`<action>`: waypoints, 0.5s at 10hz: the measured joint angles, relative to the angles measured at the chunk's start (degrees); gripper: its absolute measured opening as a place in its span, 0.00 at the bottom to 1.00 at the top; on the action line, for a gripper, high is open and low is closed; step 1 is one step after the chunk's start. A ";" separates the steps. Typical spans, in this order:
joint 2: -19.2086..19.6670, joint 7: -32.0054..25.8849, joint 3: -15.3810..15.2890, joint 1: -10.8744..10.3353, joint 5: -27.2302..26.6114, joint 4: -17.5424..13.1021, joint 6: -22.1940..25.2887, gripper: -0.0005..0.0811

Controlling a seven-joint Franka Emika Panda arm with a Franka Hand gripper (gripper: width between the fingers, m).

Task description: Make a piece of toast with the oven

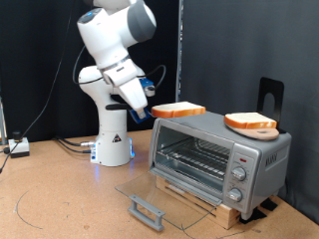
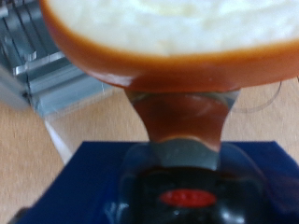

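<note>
Nearest the camera, the oven's glass door (image 1: 159,195) lies folded flat on the tabletop (image 1: 60,204), its grey bar handle (image 1: 147,210) at the front edge. Behind the door the oven (image 1: 219,159) stands open, the wire rack (image 1: 194,159) bare inside, knobs on the panel at its far-right end. On the oven's roof, toward that knob end, a second slice (image 1: 249,121) rests on a round tan board (image 1: 255,130).

Above the oven's other top corner the hand (image 1: 150,103) carries the piece of toast (image 1: 177,110); the wrist view shows it resting on a spatula pinched between the fingers (image 2: 177,117), pale face flat.

Judging risks: the grip takes only the spatula, so the slice could slip if tilted. It hangs above roof level, and a descent could clip the oven's top lip or the lowered door.

Open room lies over the door in front of the oven; behind the oven, a dark curtain (image 1: 239,50) closes things off.
</note>
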State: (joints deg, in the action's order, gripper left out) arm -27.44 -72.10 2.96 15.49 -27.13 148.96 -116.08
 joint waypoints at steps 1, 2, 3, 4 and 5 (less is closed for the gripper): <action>0.74 -1.48 1.02 1.11 1.53 -0.08 -0.46 0.49; 1.72 -2.33 1.95 2.13 2.71 -0.34 -0.74 0.49; 3.03 -2.91 2.79 2.95 3.43 -0.80 -0.98 0.49; 4.42 -3.06 3.45 3.60 3.63 -1.36 -1.00 0.49; 6.01 -3.06 3.76 3.78 3.64 -2.29 -0.95 0.49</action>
State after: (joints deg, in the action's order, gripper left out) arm -21.43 -75.16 6.73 19.27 -23.49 146.67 -117.02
